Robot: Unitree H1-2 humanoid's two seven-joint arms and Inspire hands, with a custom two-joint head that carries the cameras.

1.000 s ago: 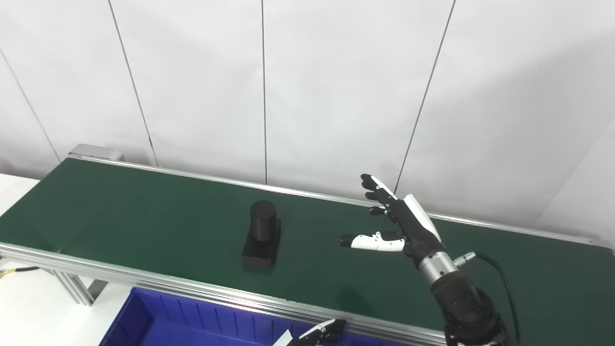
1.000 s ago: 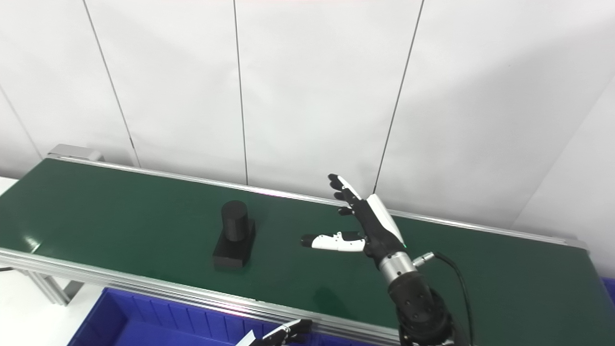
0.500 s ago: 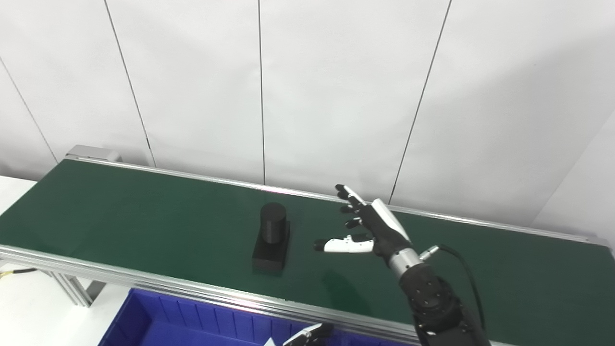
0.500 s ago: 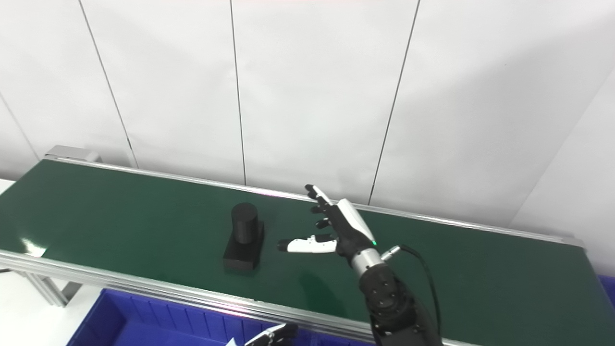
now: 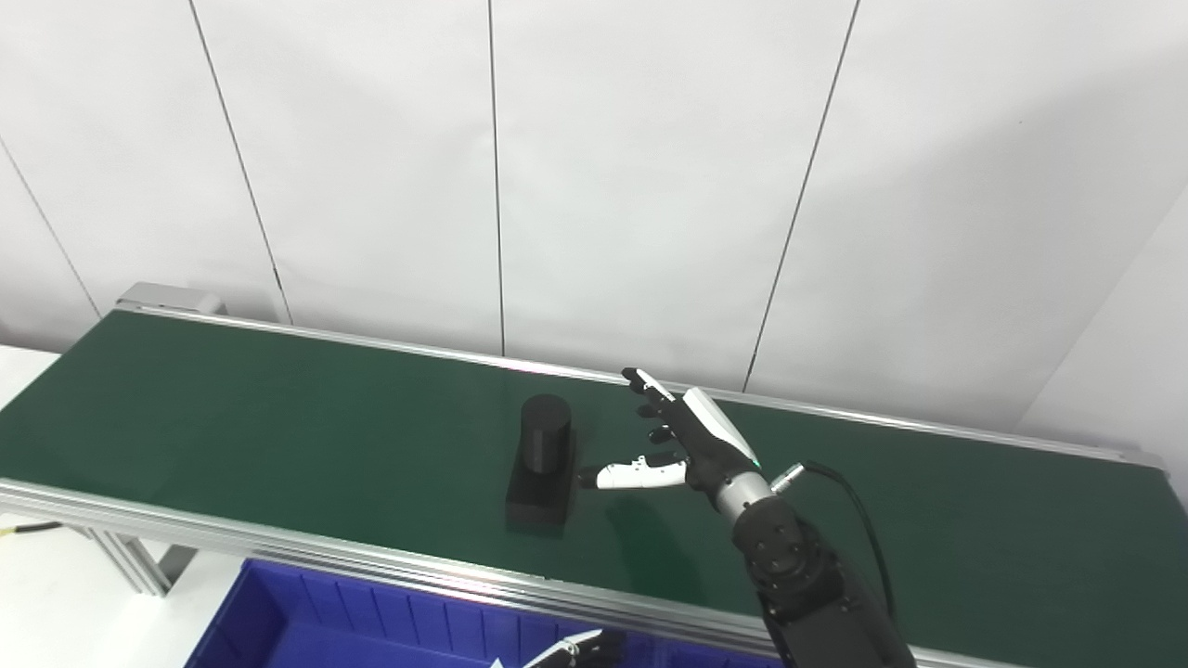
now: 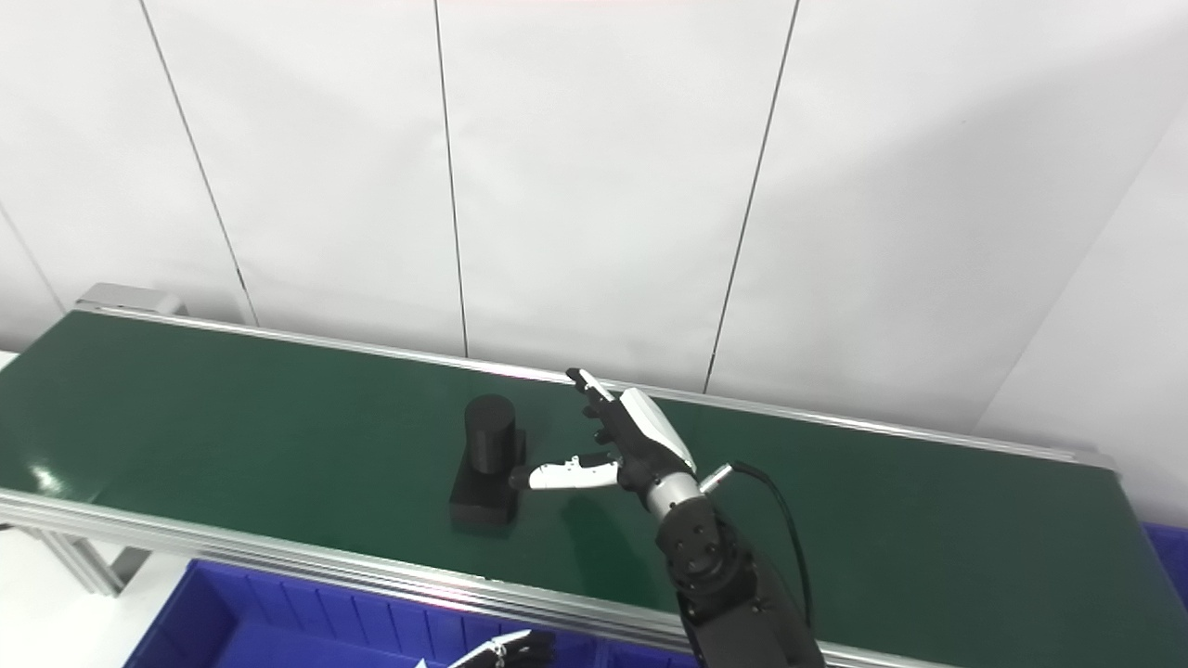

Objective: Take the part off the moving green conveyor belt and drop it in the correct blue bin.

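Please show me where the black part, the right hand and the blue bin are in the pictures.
black part [image 5: 543,436], left eye view, on its upright cylinder.
right hand [image 5: 691,441], left eye view, on the palm.
blue bin [image 5: 306,612], left eye view, on its ribbed far wall.

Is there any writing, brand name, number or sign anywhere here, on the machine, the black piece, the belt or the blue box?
None can be read in either view.
black part: plain, no markings.
green conveyor belt: no print.
blue bin: no label on the part in view.
right hand: black and white shell, no legible logo; a small green light near the wrist, not text.
Wall panels: blank.
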